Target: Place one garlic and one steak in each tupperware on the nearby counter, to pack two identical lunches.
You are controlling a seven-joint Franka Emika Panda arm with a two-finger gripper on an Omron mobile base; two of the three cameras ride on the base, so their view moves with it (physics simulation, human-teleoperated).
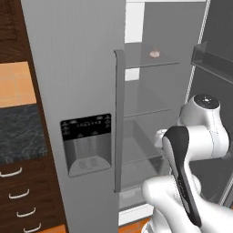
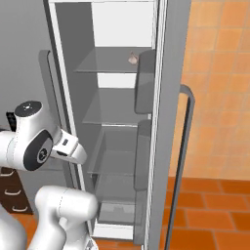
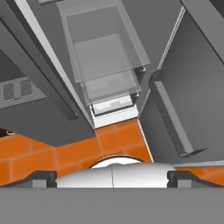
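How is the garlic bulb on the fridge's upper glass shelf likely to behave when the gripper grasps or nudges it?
The garlic looks small and rounded, so it would probably roll if nudged. It seems light for its size. The smooth glass shelf likely offers little friction.

Garlic [image 1: 154, 53] on upper shelf [image 1: 150, 60] inside open fridge [image 1: 77, 68]
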